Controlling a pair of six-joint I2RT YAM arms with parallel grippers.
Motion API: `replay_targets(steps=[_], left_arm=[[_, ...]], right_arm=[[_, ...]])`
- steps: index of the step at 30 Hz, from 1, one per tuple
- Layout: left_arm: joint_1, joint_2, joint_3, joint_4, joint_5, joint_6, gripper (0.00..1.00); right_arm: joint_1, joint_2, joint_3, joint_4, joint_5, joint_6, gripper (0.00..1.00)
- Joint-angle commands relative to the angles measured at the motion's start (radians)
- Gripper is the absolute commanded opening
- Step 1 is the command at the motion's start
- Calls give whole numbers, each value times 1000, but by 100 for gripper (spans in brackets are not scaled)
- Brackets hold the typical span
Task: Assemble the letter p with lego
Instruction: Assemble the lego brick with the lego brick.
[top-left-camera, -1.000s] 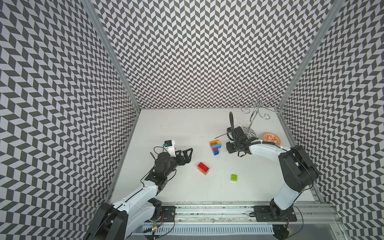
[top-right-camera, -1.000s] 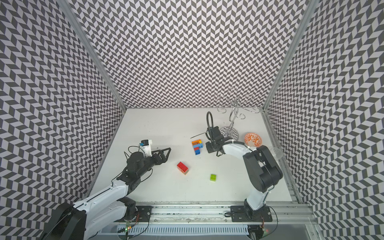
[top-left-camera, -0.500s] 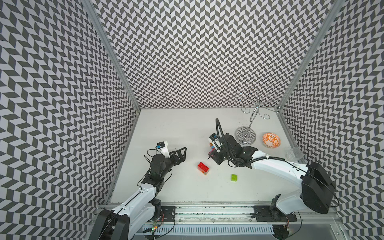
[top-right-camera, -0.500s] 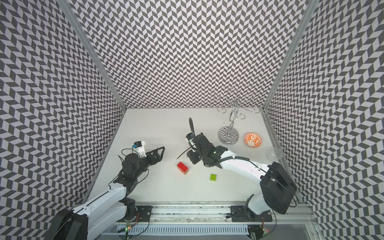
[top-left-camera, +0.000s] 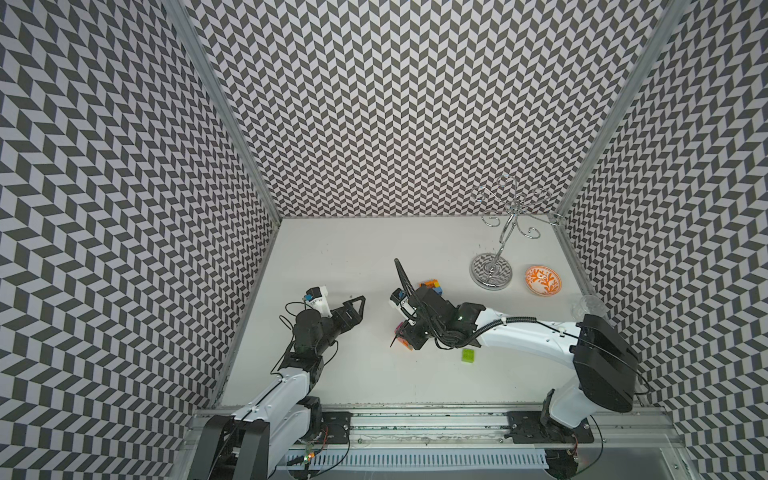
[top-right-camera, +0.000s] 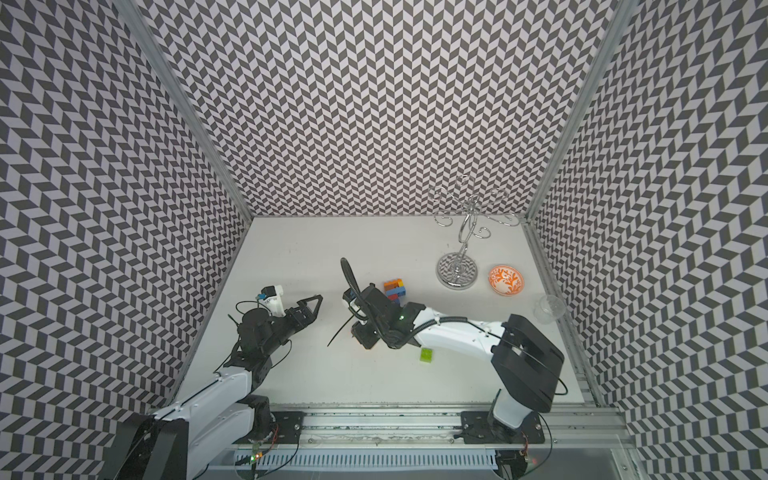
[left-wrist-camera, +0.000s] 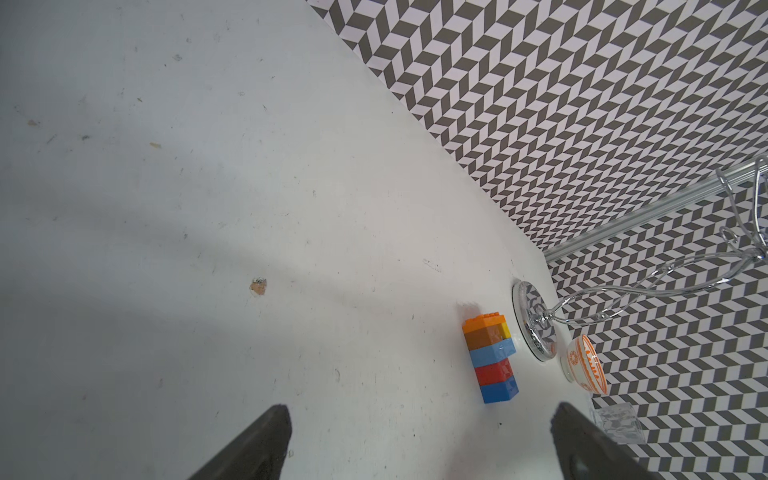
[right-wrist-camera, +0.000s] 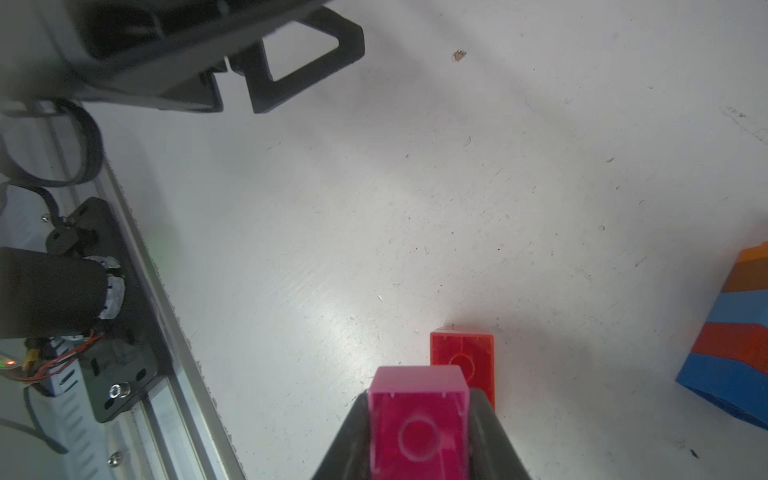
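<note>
My right gripper (right-wrist-camera: 419, 401) is shut on a pink lego brick (right-wrist-camera: 417, 432), whose hollow underside faces the right wrist camera. Just beyond it a red brick (right-wrist-camera: 462, 357) lies on the white table, hollow side showing. In both top views the right gripper (top-left-camera: 402, 337) (top-right-camera: 360, 332) hangs over that red brick and mostly hides it. A stack (left-wrist-camera: 492, 361) of orange, brown, light blue, red and blue bricks lies further back (top-left-camera: 432, 286) (top-right-camera: 395, 289). A lime brick (top-left-camera: 468, 355) (top-right-camera: 426, 355) sits alone. My left gripper (top-left-camera: 358, 305) (left-wrist-camera: 419, 415) stands open and empty to the left.
At the back right stand a chrome hook stand (top-left-camera: 491, 271), an orange-patterned bowl (top-left-camera: 542, 281) and a clear cup (top-left-camera: 588, 306). The arms' metal rail (top-left-camera: 415, 419) runs along the table's front edge. Patterned walls close in three sides.
The right arm has swung from beside the brick stack forward and left, and now hangs over the red brick. The left gripper has drawn back slightly to the left, still open.
</note>
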Motion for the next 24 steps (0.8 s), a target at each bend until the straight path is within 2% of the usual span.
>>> replay_targets(steps=[1, 11, 24], left_arm=[[8, -15, -11, 24, 20, -2, 100], [12, -7, -11, 32, 28, -2, 100], [11, -2, -12, 39, 34, -3, 100]], right_arm=[[14, 39, 40, -1, 41, -3, 0], [26, 105, 77, -61, 115, 9, 0], [28, 139, 127, -110, 142, 7, 0]])
